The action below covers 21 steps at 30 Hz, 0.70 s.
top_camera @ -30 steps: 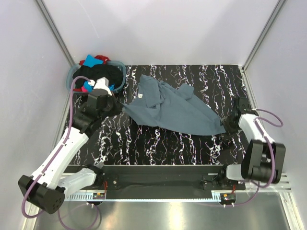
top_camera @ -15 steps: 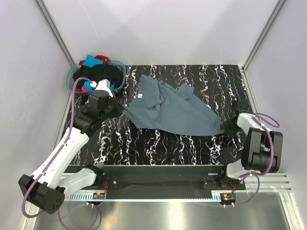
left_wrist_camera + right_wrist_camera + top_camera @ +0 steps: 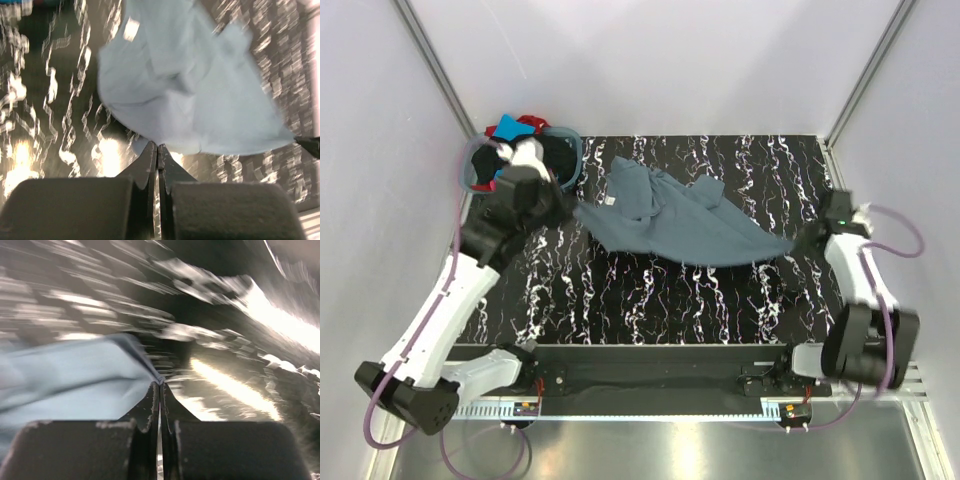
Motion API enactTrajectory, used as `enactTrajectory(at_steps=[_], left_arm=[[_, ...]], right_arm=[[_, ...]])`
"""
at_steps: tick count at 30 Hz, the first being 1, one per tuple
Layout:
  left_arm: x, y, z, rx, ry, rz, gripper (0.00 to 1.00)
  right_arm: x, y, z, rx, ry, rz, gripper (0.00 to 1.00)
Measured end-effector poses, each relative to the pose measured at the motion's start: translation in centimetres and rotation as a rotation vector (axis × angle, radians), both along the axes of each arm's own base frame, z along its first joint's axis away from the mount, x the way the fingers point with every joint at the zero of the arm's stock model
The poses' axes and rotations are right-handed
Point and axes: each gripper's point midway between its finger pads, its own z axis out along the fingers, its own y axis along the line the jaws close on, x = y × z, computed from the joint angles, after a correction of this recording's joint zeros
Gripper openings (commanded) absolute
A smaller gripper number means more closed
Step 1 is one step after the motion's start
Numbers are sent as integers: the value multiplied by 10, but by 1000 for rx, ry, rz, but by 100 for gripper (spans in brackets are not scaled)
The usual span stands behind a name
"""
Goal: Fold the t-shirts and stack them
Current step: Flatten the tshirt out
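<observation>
My left hand [image 3: 563, 208] and right hand [image 3: 808, 240], spread wide, each pinch the blue shirt [image 3: 680, 225] over the black tabletop [image 3: 650, 300]; white walls [image 3: 670, 60] around.

The left claw [image 3: 158, 148] pinches the blue-grey t-shirt [image 3: 200, 95].

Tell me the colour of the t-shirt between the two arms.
Slate blue-grey: the soft fabric t-shirt shows clearest in the top external view.

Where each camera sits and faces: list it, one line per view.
Top external: above, behind the arms, looking down on the table; both show, left gripper and right gripper pinching the blue-grey t-shirt.
Left wrist: on the left arm, facing the t-shirt past shut fingers.
Right wrist: on the right arm, facing the t-shirt's corner past shut fingers.
Shared: the t-shirt.
</observation>
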Motion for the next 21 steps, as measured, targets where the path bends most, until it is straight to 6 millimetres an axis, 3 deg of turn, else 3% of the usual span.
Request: enactTrajectory(at_steps=[1, 2, 5, 6, 7, 9, 13, 16, 18, 21], left_arm=[[5, -3, 22, -16, -30, 0, 0], [13, -6, 56, -47, -88, 1, 0], [16, -11, 151, -159, -275, 0, 0], [10, -10, 174, -195, -322, -3, 0], [-2, -8, 199, -245, -378, -13, 0], [-31, -1, 224, -316, -436, -32, 0], [-99, 14, 251, -445, -513, -88, 0], [-144, 29, 266, -516, -566, -113, 0], [-169, 36, 283, -549, -605, -133, 0], [-186, 41, 306, -577, -654, -157, 0]], right_arm=[[9, -3, 32, -25, -68, 7, 0], [20, -7, 75, -57, -167, 13, 0], [38, -13, 243, -169, -556, 21, 0], [28, -12, 297, -205, -687, 21, 0], [15, -9, 336, -231, -787, 20, 0], [-37, 2, 407, -283, -986, 20, 0], [-158, 28, 477, -344, -1239, 6, 0], [-220, 41, 503, -369, -1353, 1, 0], [-247, 46, 514, -380, -1405, -5, 0], [-255, 48, 514, -381, -1408, -4, 0]])
